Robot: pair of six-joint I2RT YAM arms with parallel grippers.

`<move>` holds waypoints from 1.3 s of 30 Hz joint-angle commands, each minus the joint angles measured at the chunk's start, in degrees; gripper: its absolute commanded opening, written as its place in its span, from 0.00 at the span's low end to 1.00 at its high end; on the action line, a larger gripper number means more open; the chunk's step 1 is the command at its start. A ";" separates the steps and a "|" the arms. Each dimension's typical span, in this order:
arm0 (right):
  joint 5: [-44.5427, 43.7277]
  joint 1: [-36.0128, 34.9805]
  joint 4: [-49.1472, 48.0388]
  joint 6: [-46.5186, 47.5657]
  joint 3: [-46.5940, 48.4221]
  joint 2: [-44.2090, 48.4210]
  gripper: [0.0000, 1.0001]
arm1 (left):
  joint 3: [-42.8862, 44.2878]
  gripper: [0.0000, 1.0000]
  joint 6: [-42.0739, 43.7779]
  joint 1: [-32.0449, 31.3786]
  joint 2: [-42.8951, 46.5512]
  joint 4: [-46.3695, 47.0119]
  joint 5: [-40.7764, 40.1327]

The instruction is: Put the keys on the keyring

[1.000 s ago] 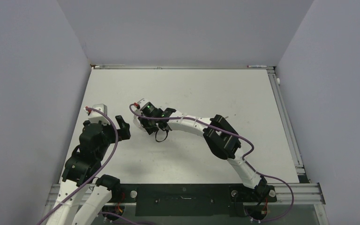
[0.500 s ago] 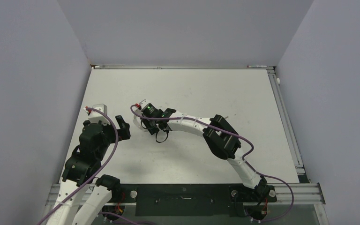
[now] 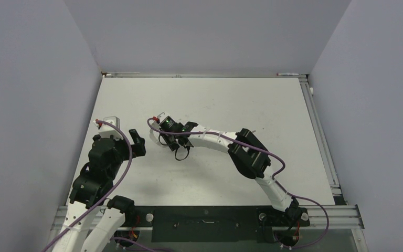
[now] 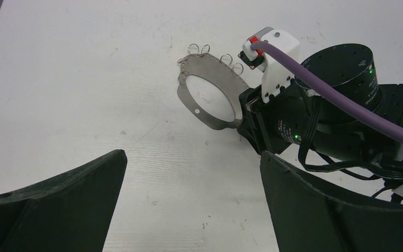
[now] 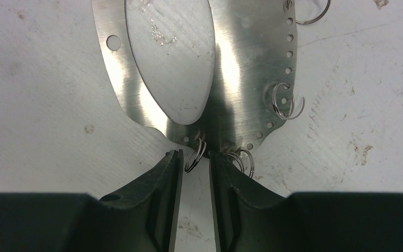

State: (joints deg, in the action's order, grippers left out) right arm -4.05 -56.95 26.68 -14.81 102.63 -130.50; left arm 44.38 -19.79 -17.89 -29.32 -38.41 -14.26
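Keyring (image 5: 241, 68) is lying flat on the bench (image 3: 241, 100), one stretch of its rim meeting the tips of the right fingers (image 5: 160, 184). Those fingers are standing only narrowly apart. One small loop (image 5: 194, 153) on the rim is sitting edge-on in the gap at the tips, and the pads are not visibly pinching it. More small loops (image 5: 287, 100) are hanging from holes along the rim. Left fingers (image 4: 68, 199) are gaping wide with nothing between them, pointing toward the ring from nearby. Ring and both sets of fingers are sitting left of the bench's middle, nearer its left edge than its right, roughly halfway between near and far edges.
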 commanded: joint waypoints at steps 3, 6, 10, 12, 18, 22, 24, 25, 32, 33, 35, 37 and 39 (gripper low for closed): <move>-2.24 0.43 0.35 -0.70 -0.55 5.48 0.31 | -0.27 0.97 0.71 0.49 -0.03 2.76 0.81; -2.06 0.60 -0.10 -1.06 -0.87 5.90 0.31 | -0.31 0.97 0.75 0.55 -0.03 2.82 0.81; -1.48 0.75 -0.79 -1.44 -1.22 6.30 0.29 | -0.26 0.97 0.72 0.58 0.03 2.76 0.90; -1.24 0.72 -0.96 -1.52 -1.20 6.09 0.28 | -0.28 0.97 0.72 0.58 -0.06 2.73 0.90; -0.71 0.82 -1.17 -1.67 -0.94 5.35 0.25 | -0.26 0.98 0.81 0.58 -0.03 2.80 0.90; -0.52 0.92 -1.29 -1.71 -1.00 5.00 0.24 | -0.26 0.98 0.81 0.58 0.01 2.73 0.98; -0.35 0.92 -1.28 -1.62 -1.01 4.84 0.22 | -0.29 0.98 0.81 0.58 -0.03 2.78 0.99; -0.23 0.88 -1.40 -1.65 -1.00 4.77 0.22 | -0.27 0.98 0.81 0.58 0.01 2.76 0.99; 0.44 1.12 -1.76 -1.61 -1.10 4.14 0.20 | -0.27 0.98 0.81 0.51 -0.12 2.76 0.99; 0.50 1.07 -1.79 -1.56 -1.11 4.07 0.20 | -0.32 0.98 0.81 0.57 -0.07 2.76 1.00; 0.62 1.14 -1.77 -1.58 -1.07 3.99 0.20 | -0.31 0.98 0.81 0.57 -0.12 2.77 0.99; 0.67 1.20 -1.77 -1.56 -1.18 4.02 0.20 | -0.30 0.98 0.81 0.58 -0.09 2.80 0.99; 0.78 1.14 -1.90 -1.63 -1.36 3.99 0.20 | -0.31 0.98 0.81 0.66 -0.12 2.76 1.00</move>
State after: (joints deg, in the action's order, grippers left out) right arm -3.57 -56.21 26.63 -15.88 101.58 -128.77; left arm 44.36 -19.68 -17.78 -29.32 -38.39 -14.06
